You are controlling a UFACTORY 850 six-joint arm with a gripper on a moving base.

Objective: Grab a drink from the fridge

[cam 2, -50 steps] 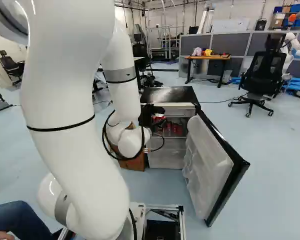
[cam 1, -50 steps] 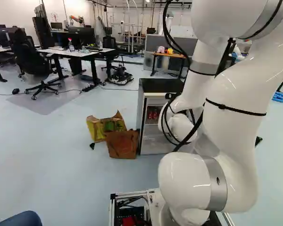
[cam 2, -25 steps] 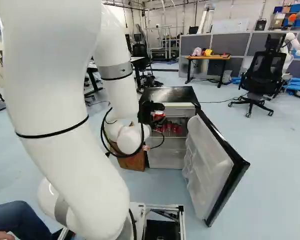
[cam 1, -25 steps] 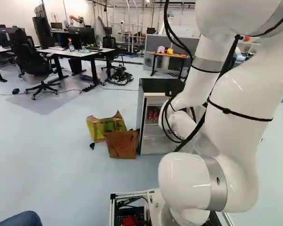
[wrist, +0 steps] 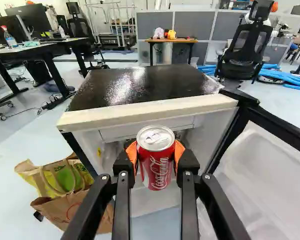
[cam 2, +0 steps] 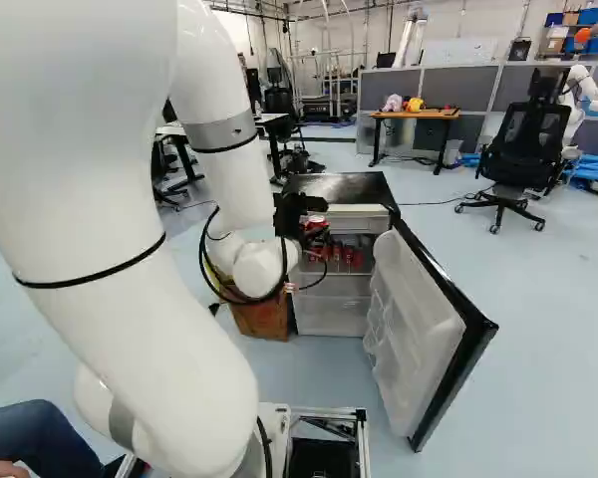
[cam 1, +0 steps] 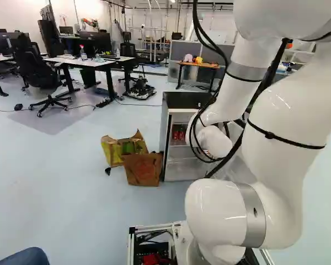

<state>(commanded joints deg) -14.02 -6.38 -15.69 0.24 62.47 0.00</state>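
At the fridge's open front, my gripper (cam 2: 307,231) shows as a dark shape in the right base view. In the wrist view my gripper (wrist: 156,157) is shut on a red drink can (wrist: 159,167), orange pads pressing its two sides. The can is upright, with its silver lid showing. Behind it stands the fridge (wrist: 140,117), its door (cam 2: 419,329) swung wide. More red cans (cam 2: 347,258) stand on a shelf inside, below and beyond the held one; the left base view also shows some red cans (cam 1: 179,134).
Paper bags (cam 1: 142,168) lean by the fridge's left side. The open door reaches out toward the base on the right. Farther off are a wooden table (cam 2: 416,115), an office chair (cam 2: 523,149), desks (cam 1: 91,62) and another robot (cam 2: 581,90).
The arm has shifted back and its wrist has risen a little, carrying the can upward with it. More of the shelf's cans shows in the right base view. Base and fridge stay put.
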